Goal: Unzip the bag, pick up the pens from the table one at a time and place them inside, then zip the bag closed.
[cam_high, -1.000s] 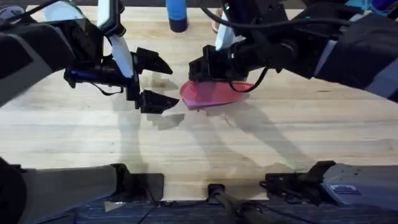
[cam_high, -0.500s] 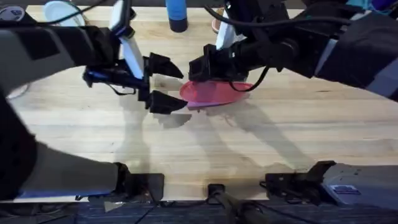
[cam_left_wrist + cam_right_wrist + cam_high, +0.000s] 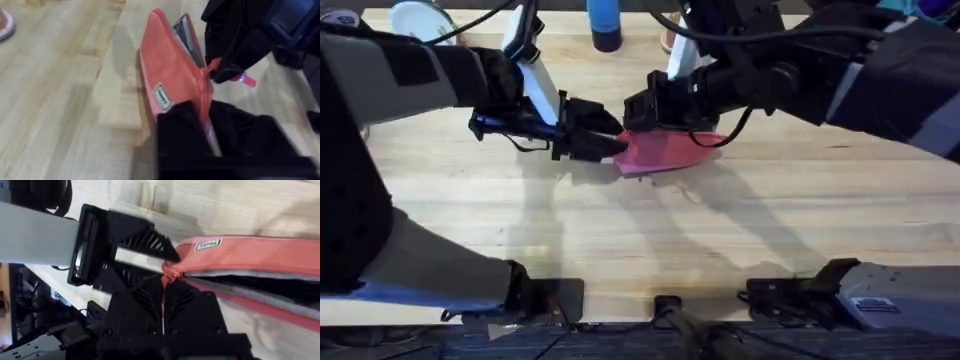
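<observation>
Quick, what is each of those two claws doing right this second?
Left gripper: shut on the end of the bag.
Right gripper: shut on the bag's zipper end.

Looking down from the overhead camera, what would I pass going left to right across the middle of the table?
Left end effector closed on the bag's end → pink-red bag → right arm's dark bulk, all on the wooden table.
</observation>
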